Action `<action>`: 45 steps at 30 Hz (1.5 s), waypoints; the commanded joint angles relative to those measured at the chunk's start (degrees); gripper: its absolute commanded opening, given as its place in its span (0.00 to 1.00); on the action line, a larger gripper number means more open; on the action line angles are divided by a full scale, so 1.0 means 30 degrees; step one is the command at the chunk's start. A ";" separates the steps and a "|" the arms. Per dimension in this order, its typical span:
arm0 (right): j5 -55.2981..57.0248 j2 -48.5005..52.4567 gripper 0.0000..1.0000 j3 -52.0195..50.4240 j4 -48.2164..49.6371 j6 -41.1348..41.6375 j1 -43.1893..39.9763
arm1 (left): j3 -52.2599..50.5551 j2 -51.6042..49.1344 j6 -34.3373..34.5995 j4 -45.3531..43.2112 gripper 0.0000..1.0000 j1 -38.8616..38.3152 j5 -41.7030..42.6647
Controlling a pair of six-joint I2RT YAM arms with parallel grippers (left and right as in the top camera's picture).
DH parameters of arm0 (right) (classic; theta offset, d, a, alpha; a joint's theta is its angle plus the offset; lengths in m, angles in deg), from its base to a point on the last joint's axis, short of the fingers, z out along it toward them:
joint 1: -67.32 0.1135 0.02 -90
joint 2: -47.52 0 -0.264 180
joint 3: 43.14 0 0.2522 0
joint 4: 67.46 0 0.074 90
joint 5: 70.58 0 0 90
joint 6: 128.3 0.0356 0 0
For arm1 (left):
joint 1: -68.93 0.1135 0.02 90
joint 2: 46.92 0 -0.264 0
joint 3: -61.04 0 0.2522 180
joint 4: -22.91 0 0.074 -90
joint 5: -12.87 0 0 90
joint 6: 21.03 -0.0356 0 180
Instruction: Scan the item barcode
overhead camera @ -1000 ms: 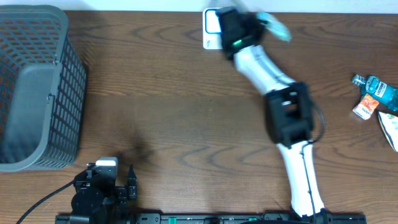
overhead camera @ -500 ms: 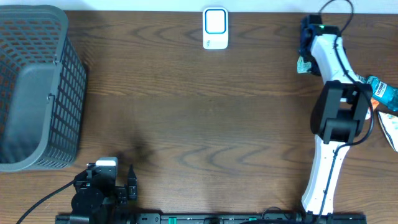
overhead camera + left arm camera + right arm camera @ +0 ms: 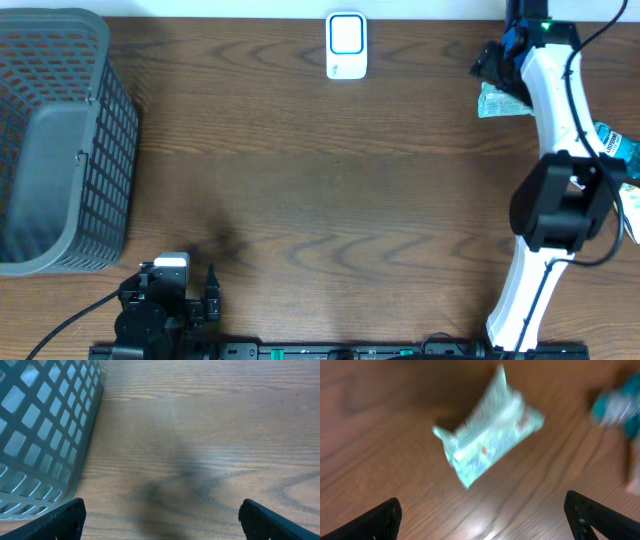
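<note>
- Overhead: the scanner (image 3: 346, 45) stands at 12 o'clock on the table (image 3: 320, 180). The teal packet (image 3: 498, 101) lies flat at about 2 o'clock, well apart from the scanner. The right arm (image 3: 560, 110) reaches over the packet. A blue bottle (image 3: 614, 146) lies at 3 o'clock and the basket (image 3: 60, 140) sits at 9 o'clock.
- Left wrist: the left gripper (image 3: 165, 522) has its fingers spread wide with nothing between them, parked over bare wood beside the basket wall. It seems to play no part yet.
- Right wrist: the right gripper (image 3: 485, 517) is spread wide and holds nothing. The packet lies free on the wood toward 12 o'clock of the fingers, blurred, and no barcode is readable.
- Progress: the packet is neither held nor at the scanner, and whether it has been scanned cannot be told. If not, grasping, carrying and presenting it all remain.
</note>
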 commanded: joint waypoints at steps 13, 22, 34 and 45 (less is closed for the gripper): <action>0.0925 0.3526 0.99 -0.0204 0.2637 0.8072 -0.0291 | 0.0007 0.0015 0.0022 0.0022 0.98 0.0044 -0.0160; 0.1501 0.3577 0.99 -0.0204 0.3694 0.9041 -0.1596 | 0.0007 0.0022 0.0022 0.0022 0.98 0.0044 -0.0160; 0.2543 0.4036 0.09 -0.0197 -0.0546 0.6907 -0.4095 | 0.0007 0.0022 0.0022 0.0029 0.98 0.0044 -0.0160; 0.3315 0.0240 0.46 -0.0182 -0.3665 0.3803 -0.7890 | 0.0007 0.0022 0.0022 0.0022 0.98 0.0044 -0.0160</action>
